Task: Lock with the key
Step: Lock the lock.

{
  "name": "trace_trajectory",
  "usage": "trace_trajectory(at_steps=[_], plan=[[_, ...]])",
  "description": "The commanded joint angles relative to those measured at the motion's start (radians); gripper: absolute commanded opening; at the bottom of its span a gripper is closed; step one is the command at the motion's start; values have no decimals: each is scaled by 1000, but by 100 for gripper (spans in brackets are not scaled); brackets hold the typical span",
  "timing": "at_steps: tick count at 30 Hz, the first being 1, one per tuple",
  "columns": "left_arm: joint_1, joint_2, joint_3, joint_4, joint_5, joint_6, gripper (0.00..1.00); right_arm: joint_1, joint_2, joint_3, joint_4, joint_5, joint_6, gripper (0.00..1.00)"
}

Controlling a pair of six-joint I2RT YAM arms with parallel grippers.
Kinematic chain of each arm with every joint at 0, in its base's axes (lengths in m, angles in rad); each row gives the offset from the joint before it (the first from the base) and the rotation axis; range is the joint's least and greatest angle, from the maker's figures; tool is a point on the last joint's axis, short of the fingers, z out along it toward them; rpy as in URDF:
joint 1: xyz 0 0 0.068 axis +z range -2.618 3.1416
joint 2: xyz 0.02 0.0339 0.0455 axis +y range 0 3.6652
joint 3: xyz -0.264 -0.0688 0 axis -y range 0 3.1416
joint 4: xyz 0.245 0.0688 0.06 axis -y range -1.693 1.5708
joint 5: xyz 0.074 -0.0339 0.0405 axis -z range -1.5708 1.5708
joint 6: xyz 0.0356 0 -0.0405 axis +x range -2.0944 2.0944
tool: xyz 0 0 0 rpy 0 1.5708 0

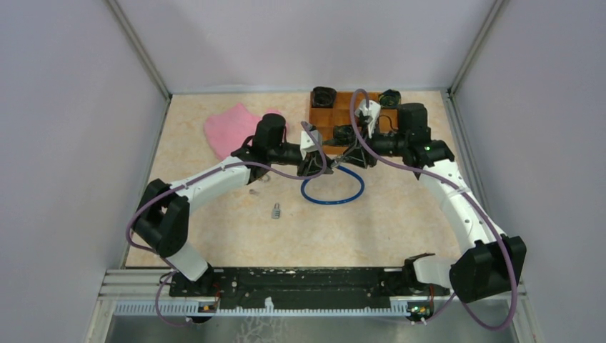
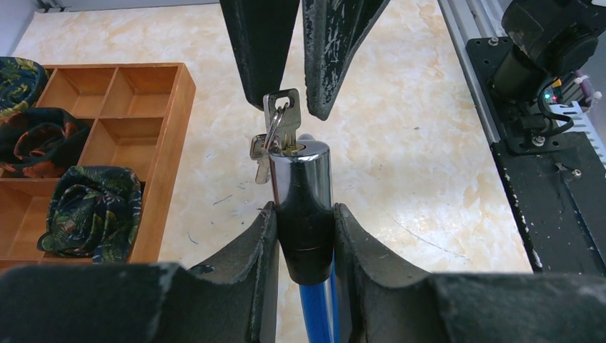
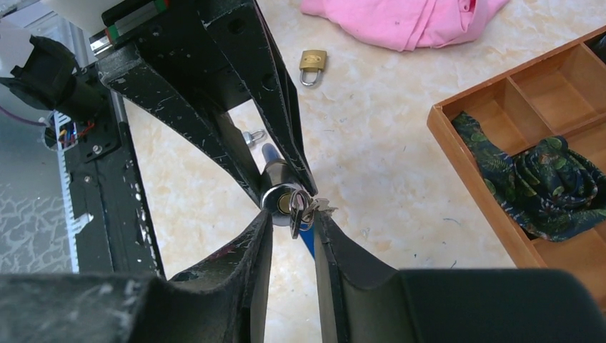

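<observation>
My left gripper is shut on the black and chrome cylinder of a cable lock and holds it above the table. The lock's blue cable hangs down in a loop on the table. A silver key with spare keys on a ring sits in the cylinder's end face. My right gripper faces that end, its fingers slightly apart on either side of the key. The two grippers meet at mid-table in the top view, left and right.
A wooden compartment tray with rolled dark patterned cloths stands at the back. A pink cloth lies at the back left. A small brass padlock and a small metal piece lie on the table left of the cable.
</observation>
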Motion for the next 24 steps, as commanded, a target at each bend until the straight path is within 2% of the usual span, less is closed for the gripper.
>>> trace_trajectory(at_steps=[1,7,13,17,24], plan=[[-6,-14,-3,-62,4,37,1,5,7,56,-5,-19,-43,26],[-6,-15,-1,-77,10,52,1,3,24,53,23,-57,-54,18],[-6,-13,13,-114,29,79,0,5,30,54,15,-81,-135,9],[-6,-4,36,-150,52,86,0,5,18,47,-28,-91,-310,0],[-6,5,49,-175,112,82,0,4,55,76,-172,-131,-707,0]])
